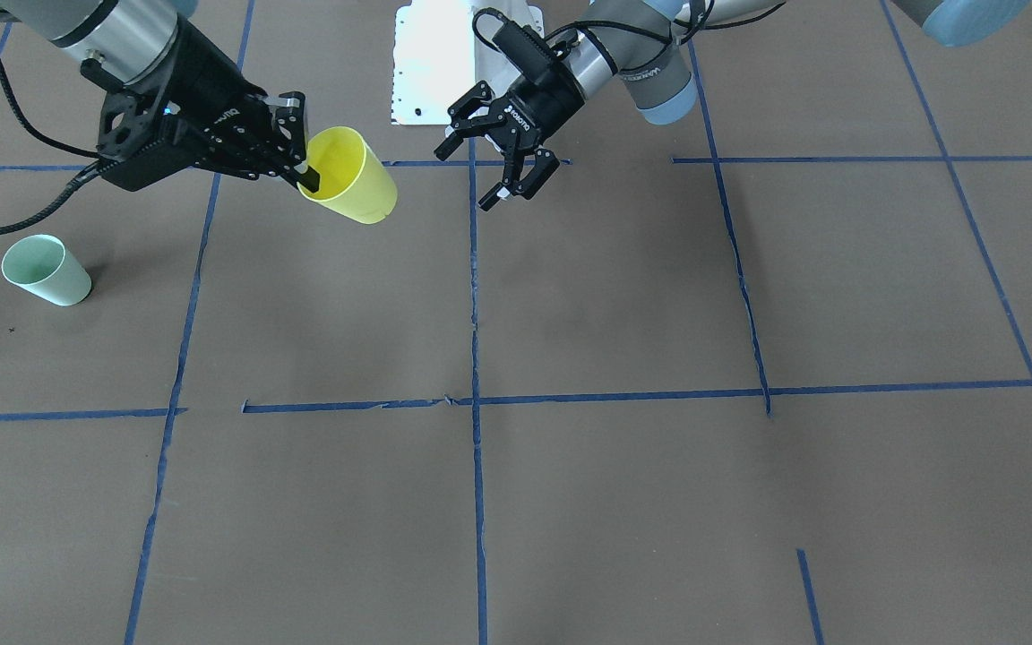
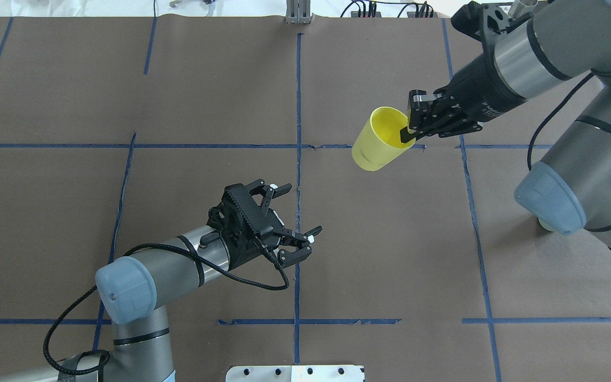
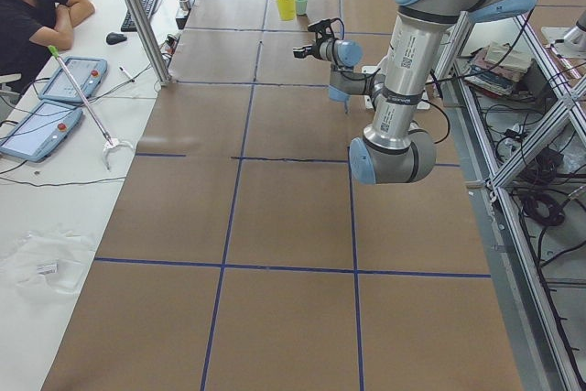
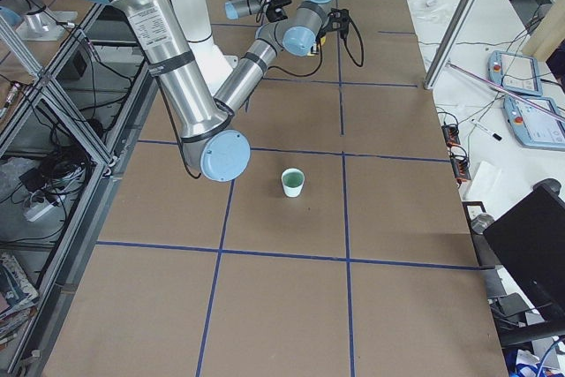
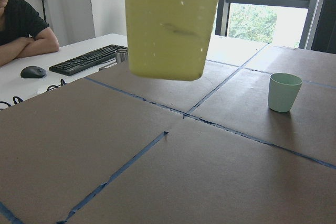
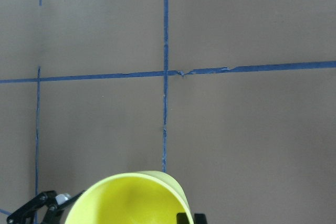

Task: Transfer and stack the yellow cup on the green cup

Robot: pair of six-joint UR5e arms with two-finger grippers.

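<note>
My right gripper [image 1: 305,179] is shut on the rim of the yellow cup [image 1: 350,176], one finger inside and one outside. It holds the cup tilted in the air above the table. The cup also shows in the overhead view [image 2: 377,140], with the right gripper [image 2: 407,135] on its rim, and fills the top of the left wrist view [image 5: 170,24]. The green cup [image 1: 46,269] stands upright and alone on the table, well apart from the yellow cup; it also shows in the left wrist view [image 5: 284,92] and the right side view [image 4: 292,183]. My left gripper [image 2: 304,208] is open and empty, near the table's middle.
Blue tape lines [image 2: 298,159] cross the brown table in a grid. The white robot base plate [image 1: 435,63] sits at the robot's edge. An operator [image 3: 27,6] sits at a side desk with tablets and a keyboard, off the table.
</note>
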